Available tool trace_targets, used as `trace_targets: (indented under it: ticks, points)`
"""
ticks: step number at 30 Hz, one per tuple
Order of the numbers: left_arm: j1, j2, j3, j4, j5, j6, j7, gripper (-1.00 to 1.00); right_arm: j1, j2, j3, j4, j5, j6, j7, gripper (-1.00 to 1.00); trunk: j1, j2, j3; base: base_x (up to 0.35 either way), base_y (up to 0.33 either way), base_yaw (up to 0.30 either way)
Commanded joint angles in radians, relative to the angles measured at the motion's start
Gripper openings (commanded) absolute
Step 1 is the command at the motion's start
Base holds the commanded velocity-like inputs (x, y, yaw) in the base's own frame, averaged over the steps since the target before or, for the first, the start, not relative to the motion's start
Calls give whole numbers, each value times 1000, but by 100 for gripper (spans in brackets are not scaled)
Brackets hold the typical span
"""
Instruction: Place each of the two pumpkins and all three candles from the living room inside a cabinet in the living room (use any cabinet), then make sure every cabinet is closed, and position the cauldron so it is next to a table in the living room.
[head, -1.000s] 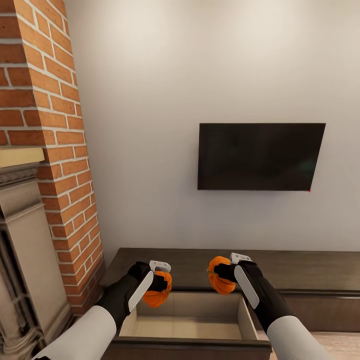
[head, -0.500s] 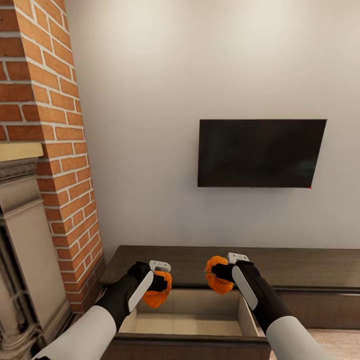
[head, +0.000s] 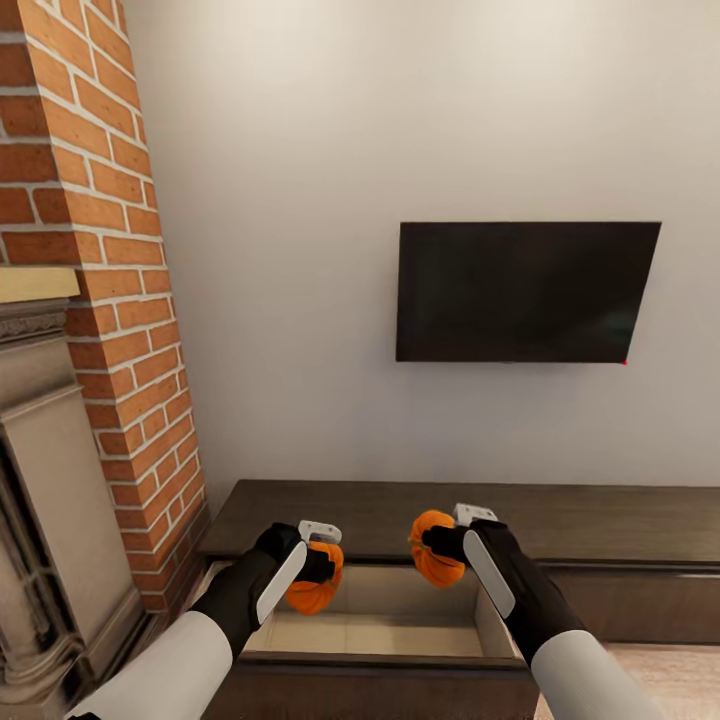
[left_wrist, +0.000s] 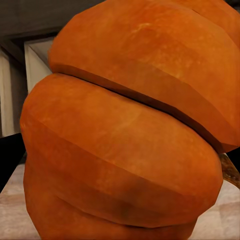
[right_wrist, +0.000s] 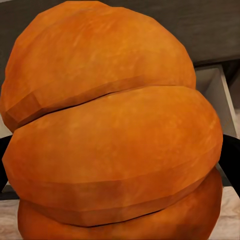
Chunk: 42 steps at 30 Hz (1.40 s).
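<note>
Each hand carries an orange ribbed pumpkin. My left gripper (head: 318, 570) is shut on one pumpkin (head: 313, 590), which looms close in the left wrist view (left_wrist: 125, 130). My right gripper (head: 445, 545) is shut on the other pumpkin (head: 435, 560), equally close in the right wrist view (right_wrist: 115, 135). Both pumpkins hang just above an open drawer (head: 380, 632) with a pale beige interior. That drawer belongs to the long low dark-brown cabinet (head: 600, 530) against the wall. The drawer looks empty. Candles, cauldron and table are out of view.
A dark TV screen (head: 520, 292) hangs on the white wall above the cabinet. A red brick column (head: 100, 250) and a beige stone fireplace (head: 45, 470) stand at the left. Pale wood floor (head: 680, 680) shows at the lower right.
The head view has shifted: the wall, TV and cabinet sit slightly higher in the picture. Both grippers still hold their pumpkins over the open drawer, the right one a little nearer the middle.
</note>
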Motion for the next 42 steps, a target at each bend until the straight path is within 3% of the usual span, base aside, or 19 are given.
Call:
trace_targets:
  ticks: [1, 24, 34, 42]
  points:
    - [-1, 0, -3, -1, 9, 2, 10, -100, -1, 0, 2, -1, -13, 1, -5, -100, 4, -8, -6, 0, 0, 0]
    - [-1, 1, -3, -4, 9, -10, 9, -100, -1, -1, 10, -1, -9, 3, 1, -100, 92, -169, -111, 0, 0, 0]
    - [-1, 1, -3, -7, 9, -10, 9, -100, -1, 0, 13, -1, -1, 4, 0, -100, 130, -239, -142, 0, 0, 0]
    - [-1, 1, -3, -14, 8, -21, 10, -100, -1, 0, 18, 0, 0, 5, 1, -100, 130, -239, -143, 0, 0, 0]
